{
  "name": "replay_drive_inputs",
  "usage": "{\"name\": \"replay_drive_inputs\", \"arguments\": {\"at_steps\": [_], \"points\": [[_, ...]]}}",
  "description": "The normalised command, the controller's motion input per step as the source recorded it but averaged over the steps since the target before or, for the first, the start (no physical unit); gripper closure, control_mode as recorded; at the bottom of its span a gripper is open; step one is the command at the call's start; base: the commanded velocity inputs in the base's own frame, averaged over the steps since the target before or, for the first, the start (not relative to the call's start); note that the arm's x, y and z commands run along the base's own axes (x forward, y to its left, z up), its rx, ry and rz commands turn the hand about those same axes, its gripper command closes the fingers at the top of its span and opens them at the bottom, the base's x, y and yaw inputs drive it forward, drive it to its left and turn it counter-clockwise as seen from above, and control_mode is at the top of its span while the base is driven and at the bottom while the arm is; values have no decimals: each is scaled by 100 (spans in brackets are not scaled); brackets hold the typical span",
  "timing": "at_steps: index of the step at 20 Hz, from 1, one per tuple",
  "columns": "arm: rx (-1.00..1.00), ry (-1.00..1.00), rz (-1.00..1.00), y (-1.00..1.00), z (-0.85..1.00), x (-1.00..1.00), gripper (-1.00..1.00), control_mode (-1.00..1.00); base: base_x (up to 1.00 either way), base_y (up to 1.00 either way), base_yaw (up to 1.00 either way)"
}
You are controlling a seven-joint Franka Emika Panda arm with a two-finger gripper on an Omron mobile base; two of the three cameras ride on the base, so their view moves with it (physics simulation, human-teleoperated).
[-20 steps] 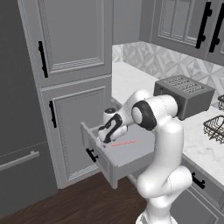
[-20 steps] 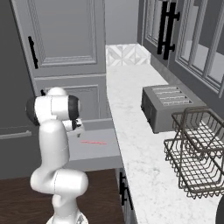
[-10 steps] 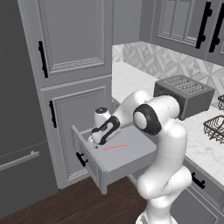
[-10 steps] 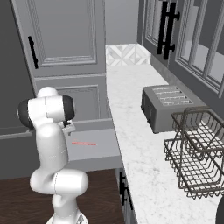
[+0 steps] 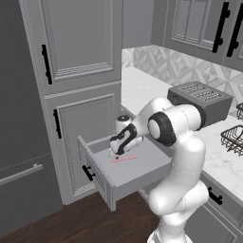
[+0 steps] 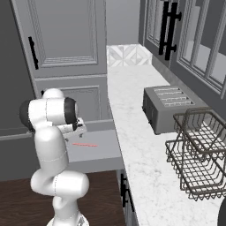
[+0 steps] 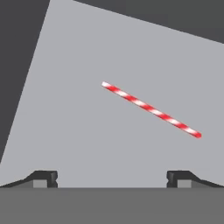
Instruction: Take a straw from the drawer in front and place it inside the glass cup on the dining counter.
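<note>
The straw lies flat on the open drawer floor. The hand hovers over it, spread wide, empty. A toaster sits on the worktop at three o'clock.

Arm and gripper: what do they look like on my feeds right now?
The arm is glossy white with rounded links and dark grey joint caps. The gripper has a white-and-black hand; its two small dark fingertips look blocky. No cables or markings show.

The white arm bends forward and down from its base, elbow high, wrist low; the gripper points downward, its two fingertips spread wide, holding nothing
</note>
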Motion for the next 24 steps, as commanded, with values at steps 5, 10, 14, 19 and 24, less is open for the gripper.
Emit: {"name": "replay_drive_inputs", "arguments": {"at_steps": [5,10,14,19,24], "points": [[-1,0,16,-17,-51,35,-100,-100,0,0,0],[0,0,22,-4,-40,25,-100,-100,0,0,0],[0,0,20,0,-30,32,-100,-100,0,0,0],[0,0,17,0,-18,47,-100,-100,0,0,0],[0,0,12,0,-24,36,-100,-100,0,0,0]]}}
